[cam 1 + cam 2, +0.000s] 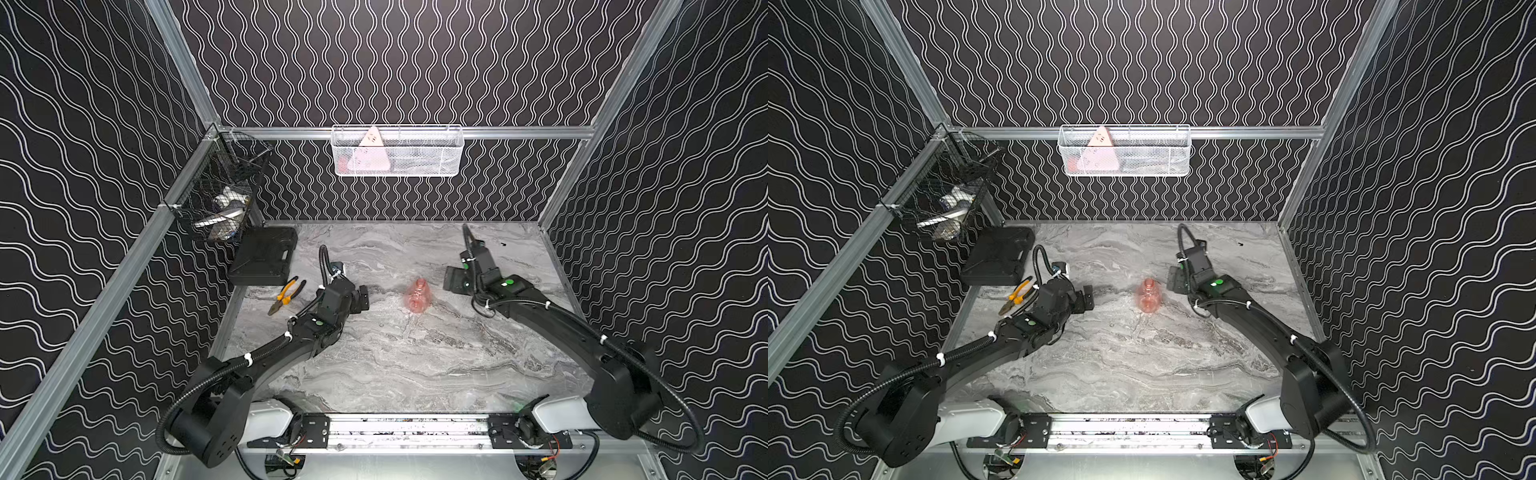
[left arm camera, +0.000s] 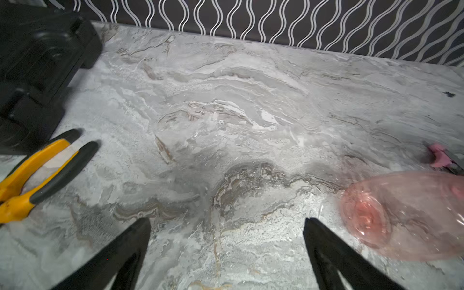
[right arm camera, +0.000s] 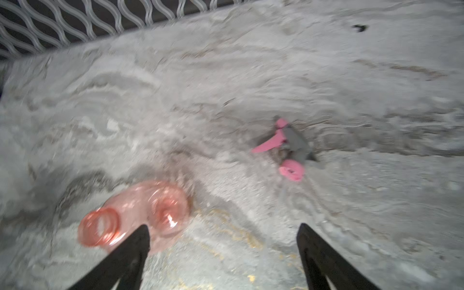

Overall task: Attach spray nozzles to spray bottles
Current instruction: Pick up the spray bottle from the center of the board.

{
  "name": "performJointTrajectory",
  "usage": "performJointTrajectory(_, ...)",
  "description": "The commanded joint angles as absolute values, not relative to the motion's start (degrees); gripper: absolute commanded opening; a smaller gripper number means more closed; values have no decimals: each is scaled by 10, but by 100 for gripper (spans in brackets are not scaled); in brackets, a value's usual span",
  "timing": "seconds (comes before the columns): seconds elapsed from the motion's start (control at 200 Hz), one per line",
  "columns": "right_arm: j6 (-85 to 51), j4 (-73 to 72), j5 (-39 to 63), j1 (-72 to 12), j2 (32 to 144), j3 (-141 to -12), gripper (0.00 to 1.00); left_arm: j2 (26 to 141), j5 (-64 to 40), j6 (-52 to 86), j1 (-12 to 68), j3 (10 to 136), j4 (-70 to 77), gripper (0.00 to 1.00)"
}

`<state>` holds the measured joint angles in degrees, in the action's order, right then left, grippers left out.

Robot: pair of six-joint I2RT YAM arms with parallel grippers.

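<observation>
Pink spray bottle (image 1: 419, 296) on table (image 1: 395, 353), spray nozzle (image 3: 288, 148) lying near it, left gripper (image 2: 226, 221) and right gripper (image 3: 223, 225) flanking it, fingers spread.

A black case (image 1: 264, 255) lies in the tabletop's (image 1: 395, 353) far-left corner, with yellow-handled pliers (image 1: 286, 294) just beside it. A white mesh basket (image 1: 436, 166) hangs above the far edge.

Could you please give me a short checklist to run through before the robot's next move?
1. Upright, uncapped spray bottle: ok.
2. Loose spray nozzle on the table, apart from the bottle: ok.
3. Open, empty right gripper: ok.
4. Open, empty left gripper: ok.
5. Straight dip tube: cannot tell, blurred.
6. Clearance between pliers and bottle: ok.
</observation>
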<state>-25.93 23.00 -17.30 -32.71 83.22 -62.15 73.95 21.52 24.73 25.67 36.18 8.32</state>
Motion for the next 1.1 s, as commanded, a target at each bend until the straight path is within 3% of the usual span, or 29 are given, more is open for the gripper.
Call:
performJointTrajectory(0.0,-247,228,-173,-370,857,-639,87,750,221,290,255,354,70,99)
performJointTrajectory(0.345,-218,219,-191,-426,932,-703,84,779,104,280,254,306,169,99)
performJointTrajectory(0.485,-212,228,-188,-428,966,-732,71,804,74,277,254,306,198,99)
performJointTrajectory(0.731,-210,244,-198,-430,995,-757,59,818,61,274,255,304,217,99)
performJointTrajectory(1.096,-202,256,-232,-439,1006,-760,53,788,73,261,254,284,235,99)
